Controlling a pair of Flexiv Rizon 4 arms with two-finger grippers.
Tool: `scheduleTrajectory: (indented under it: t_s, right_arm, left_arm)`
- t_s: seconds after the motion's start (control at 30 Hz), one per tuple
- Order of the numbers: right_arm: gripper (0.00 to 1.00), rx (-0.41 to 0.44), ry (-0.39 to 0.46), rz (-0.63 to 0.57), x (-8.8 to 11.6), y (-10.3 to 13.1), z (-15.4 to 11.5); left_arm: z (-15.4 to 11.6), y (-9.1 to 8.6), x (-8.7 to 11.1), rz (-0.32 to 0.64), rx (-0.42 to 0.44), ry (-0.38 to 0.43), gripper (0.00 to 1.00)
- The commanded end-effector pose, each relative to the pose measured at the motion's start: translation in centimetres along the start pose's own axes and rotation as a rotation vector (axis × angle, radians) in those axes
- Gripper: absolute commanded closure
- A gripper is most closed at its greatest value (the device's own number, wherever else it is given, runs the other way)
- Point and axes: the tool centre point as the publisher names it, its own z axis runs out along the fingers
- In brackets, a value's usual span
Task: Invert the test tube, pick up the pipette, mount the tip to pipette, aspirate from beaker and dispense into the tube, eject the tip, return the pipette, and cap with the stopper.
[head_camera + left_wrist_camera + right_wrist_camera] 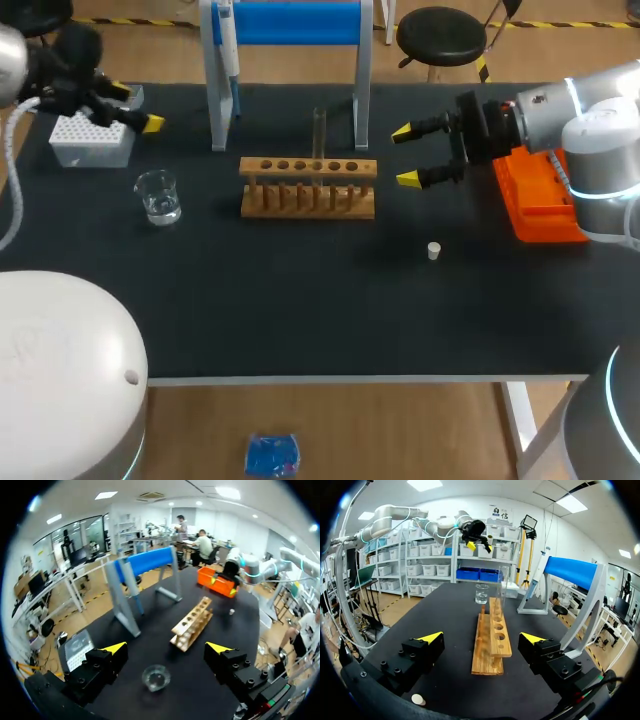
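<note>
Test tube (319, 135) stands upright in the wooden rack (308, 187), mid-tabletop (300, 320). Right hand (404, 156) is wide open off the rack's end, facing it, touching nothing. Left hand (136, 107) is open near the tip box (90, 140). Reads as pipette returned, only the capping left. Next: left hand draws back, then the stopper gets picked up for capping.

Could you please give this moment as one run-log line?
left gripper: open, by tip box | right gripper: open, beside rack | tube: standing in rack | pipette: on stand | stopper: on table
</note>
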Motion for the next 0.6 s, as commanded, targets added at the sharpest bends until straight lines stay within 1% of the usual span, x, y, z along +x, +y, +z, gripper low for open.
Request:
scheduleTrajectory:
  t_s: [0.03, 0.17, 0.3, 0.37, 0.43, 0.5, 0.53, 0.6]
  right_arm:
    - [0.00, 0.000, 0.002, -0.001, 0.0, -0.1, -0.1]
    - [0.00, 0.000, 0.002, -0.001, 0.0, -0.1, -0.1]
    - [0.00, 0.000, 0.002, -0.001, 0.0, -0.1, -0.1]
    - [0.00, 0.000, 0.002, -0.001, 0.0, -0.1, -0.1]
    - [0.00, 0.000, 0.002, -0.001, 0.0, -0.1, -0.1]
    - [0.00, 0.000, 0.002, -0.001, 0.0, -0.1, -0.1]
    - [0.00, 0.000, 0.002, -0.001, 0.0, -0.1, -0.1]
    - [0.00, 0.000, 0.002, -0.001, 0.0, -0.1, -0.1]
  left_arm:
    - [-1.2, 2.8, -2.3, -0.055, -0.013, -0.044, 0.00]
    - [-2.0, 5.5, -5.3, -0.133, -0.047, -0.108, 0.00]
    - [-2.3, 7.4, -7.4, -0.208, -0.081, -0.169, 0.00]
    - [-2.3, 8.0, -8.2, -0.241, -0.108, -0.206, 0.00]
    - [-2.2, 8.6, -8.9, -0.272, -0.116, -0.236, 0.00]
    - [-2.2, 8.9, -9.6, -0.305, -0.126, -0.286, 0.00]
    - [-2.2, 8.9, -9.9, -0.308, -0.120, -0.296, 0.00]
    - [-2.1, 8.9, -10.4, -0.333, -0.125, -0.347, 0.00]
